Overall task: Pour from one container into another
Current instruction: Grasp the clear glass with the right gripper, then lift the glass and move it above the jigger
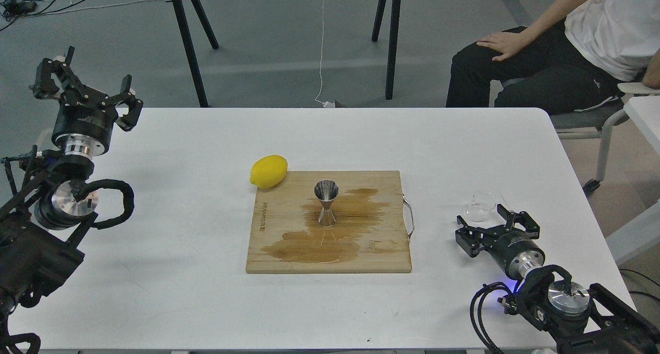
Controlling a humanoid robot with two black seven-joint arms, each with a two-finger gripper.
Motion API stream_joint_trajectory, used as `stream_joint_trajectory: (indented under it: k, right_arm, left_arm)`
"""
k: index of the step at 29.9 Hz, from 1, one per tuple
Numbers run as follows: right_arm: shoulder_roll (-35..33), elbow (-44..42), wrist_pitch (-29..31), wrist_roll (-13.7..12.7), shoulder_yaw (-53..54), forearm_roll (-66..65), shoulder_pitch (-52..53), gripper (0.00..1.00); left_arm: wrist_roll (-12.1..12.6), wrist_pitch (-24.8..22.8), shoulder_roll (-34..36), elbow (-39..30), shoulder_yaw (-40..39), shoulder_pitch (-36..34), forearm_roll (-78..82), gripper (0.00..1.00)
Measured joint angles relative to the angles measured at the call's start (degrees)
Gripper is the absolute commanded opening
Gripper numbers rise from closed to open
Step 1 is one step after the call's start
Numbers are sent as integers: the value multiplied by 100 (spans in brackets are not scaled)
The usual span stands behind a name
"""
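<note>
A small clear glass cup (481,205) stands upright on the white table, right of the board. A shiny steel jigger (326,203) stands upright in the middle of the wooden cutting board (278,225), amid a wet brown stain. My right gripper (494,224) is open, low over the table just in front of the glass cup, fingers spread to either side below it and not touching it. My left gripper (82,86) is open and raised at the table's far left edge, holding nothing.
A yellow lemon (268,171) lies at the board's back left corner. The board has a metal handle (409,217) on its right side. A seated person (557,50) is beyond the table's far right corner. Another table's black legs (191,45) stand behind.
</note>
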Motion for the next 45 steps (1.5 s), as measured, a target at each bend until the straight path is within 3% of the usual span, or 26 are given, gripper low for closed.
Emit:
stream_joint_trajectory:
  k: [6, 11, 16, 26, 34, 38, 45]
  right_arm:
    - [102, -271, -5, 0, 37, -1, 161, 77]
    - [171, -305, 44, -41, 86, 5, 218, 50]
    - [237, -472, 54, -60, 84, 9, 394, 40]
    - [305, -467, 67, -68, -18, 8, 439, 36]
    - [-62, 857, 18, -61, -81, -332, 352, 35]
    - [-113, 1550, -314, -54, -186, -965, 476, 35]
    - [178, 1932, -843, -26, -472, -2325, 915, 35]
  left_arm:
    - [0, 0, 37, 0, -10, 4, 1, 100]
    - [12, 2, 44, 0, -19, -33, 9, 100]
    - [18, 27, 18, 0, -18, -74, 11, 100]
    - [5, 101, 91, 0, -10, -79, 10, 100]
    - [-4, 110, 273, -20, -23, -64, 9, 100]
    - [-51, 114, 326, -27, -27, -61, 9, 100]
    - [-92, 116, 388, -66, -33, -40, 0, 100]
